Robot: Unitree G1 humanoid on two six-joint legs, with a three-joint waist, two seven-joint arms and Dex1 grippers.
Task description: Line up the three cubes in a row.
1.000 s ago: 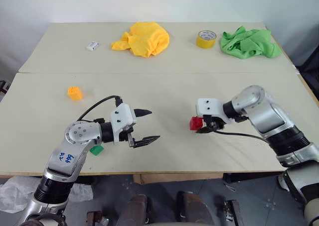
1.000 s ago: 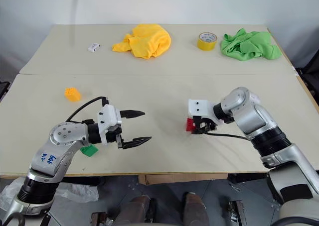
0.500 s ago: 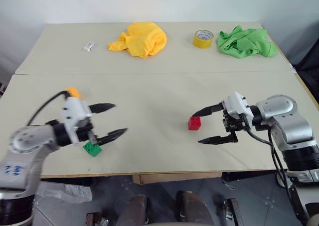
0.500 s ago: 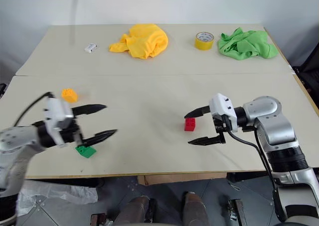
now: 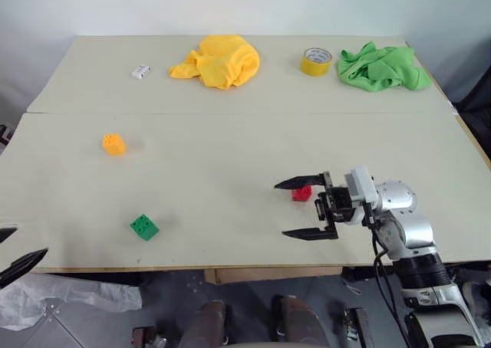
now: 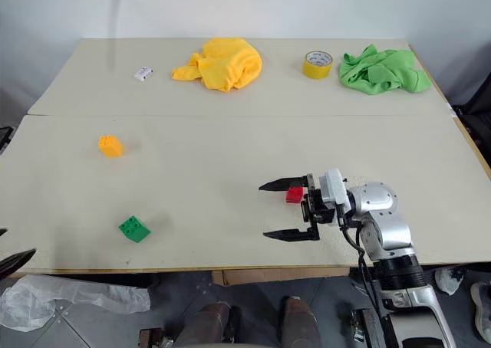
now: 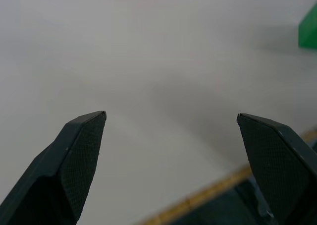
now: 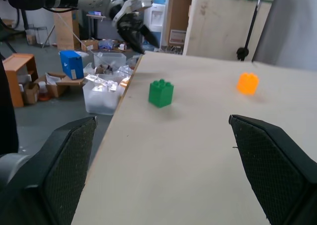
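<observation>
The orange-yellow cube (image 5: 113,144) sits on the left of the table. Nearer the front edge lies the green cube (image 5: 143,227). The red cube (image 5: 301,194) rests on the table right of the middle, partly behind the far finger of my right gripper (image 5: 281,210). That gripper is open, points left and holds nothing. My left gripper (image 5: 32,240) is open at the table's front left corner, well left of the green cube. The right wrist view shows the green cube (image 8: 161,92), the orange-yellow cube (image 8: 247,83) and the left gripper (image 8: 133,29) far off.
Along the back of the table lie a small white block (image 5: 140,71), a yellow cloth (image 5: 219,59), a yellow tape roll (image 5: 316,60) and a green cloth (image 5: 383,66). A seam (image 5: 230,113) crosses the table between them and the cubes.
My right gripper has opened and let go of the red cube, then drawn back towards the front edge. The left arm has swung far left, away from the green cube.
</observation>
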